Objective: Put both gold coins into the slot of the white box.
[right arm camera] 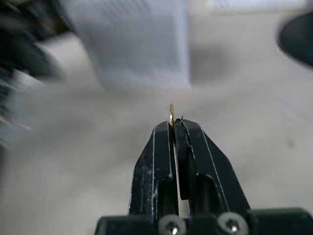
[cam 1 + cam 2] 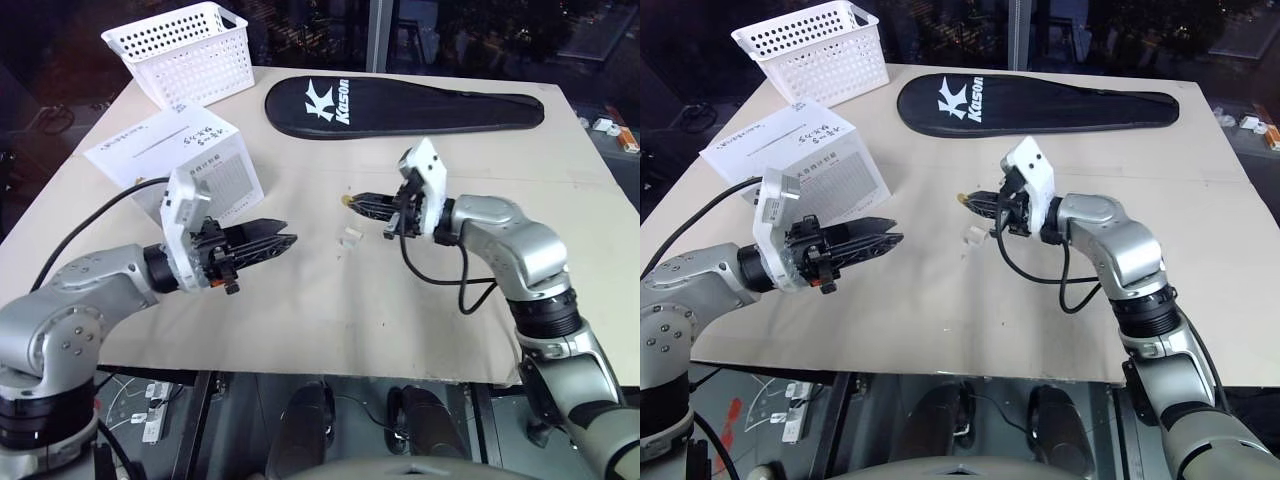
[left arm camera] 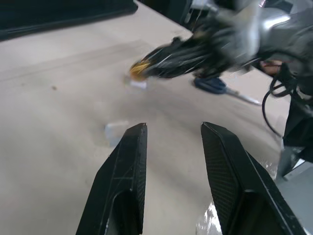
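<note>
One gold coin (image 1: 170,115) pinched in right gripper (image 2: 352,203), clear plastic pieces (image 2: 350,238) beneath

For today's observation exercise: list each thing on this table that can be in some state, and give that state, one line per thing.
right gripper: shut on a gold coin, raised above the table
gold coin: pinched edge-on at the fingertips
left gripper: open, nothing between its fingers
white box: on the table, tilted, slot uncovered
white basket: upright at the table's far corner
black racket cover: lying flat
</note>
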Tool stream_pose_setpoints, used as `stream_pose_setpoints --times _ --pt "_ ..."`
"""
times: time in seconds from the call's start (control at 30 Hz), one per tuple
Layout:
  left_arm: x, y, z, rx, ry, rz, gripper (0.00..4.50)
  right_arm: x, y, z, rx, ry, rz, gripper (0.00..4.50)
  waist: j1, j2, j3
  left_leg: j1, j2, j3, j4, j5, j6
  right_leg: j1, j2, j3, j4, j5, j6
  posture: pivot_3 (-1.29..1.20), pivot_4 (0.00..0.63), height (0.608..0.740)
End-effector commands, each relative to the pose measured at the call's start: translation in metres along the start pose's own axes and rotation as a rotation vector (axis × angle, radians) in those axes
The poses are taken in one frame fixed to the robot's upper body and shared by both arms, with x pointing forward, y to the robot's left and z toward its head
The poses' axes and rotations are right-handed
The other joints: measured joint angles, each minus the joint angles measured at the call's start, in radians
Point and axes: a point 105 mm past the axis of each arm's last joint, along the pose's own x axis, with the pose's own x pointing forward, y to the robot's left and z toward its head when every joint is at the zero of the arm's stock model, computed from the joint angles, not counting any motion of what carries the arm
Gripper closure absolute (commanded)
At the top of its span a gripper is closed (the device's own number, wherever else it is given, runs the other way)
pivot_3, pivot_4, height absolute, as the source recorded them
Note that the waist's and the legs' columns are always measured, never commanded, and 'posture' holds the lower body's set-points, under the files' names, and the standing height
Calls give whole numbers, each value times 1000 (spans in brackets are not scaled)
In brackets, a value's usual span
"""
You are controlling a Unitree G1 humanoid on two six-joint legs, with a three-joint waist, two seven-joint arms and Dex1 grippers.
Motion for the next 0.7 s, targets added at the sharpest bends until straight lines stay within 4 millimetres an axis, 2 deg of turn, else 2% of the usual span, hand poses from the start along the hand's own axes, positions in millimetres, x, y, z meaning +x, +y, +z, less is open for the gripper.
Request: stream_pose_setpoints --times 0.03,0.07,0.33,0.7 --pt "12 -8 17 -19 -55 -91 3437 -10 27 30 4 -91 122 4500 1 0 0 0 0 0 0 0 0 0 0 0 0 0 0 0 150 740" --pt "16 -10 20 -18 -58 -114 3922 -12 31 33 5 -97 133 4500 1 0 0 0 0 0 0 0 0 0 0 0 0 0 0 0 150 740" --pt "32 -15 29 -19 -58 -209 3922 -19 45 42 11 -110 169 4500 -2 0 0 0 -2 0 0 0 0 0 0 1 0 0 0 0 150 740" --pt "35 -20 35 -20 -69 -255 3922 -18 50 39 17 -93 191 4500 -2 0 0 0 -2 0 0 0 1 0 0 1 0 0 0 0 150 740"
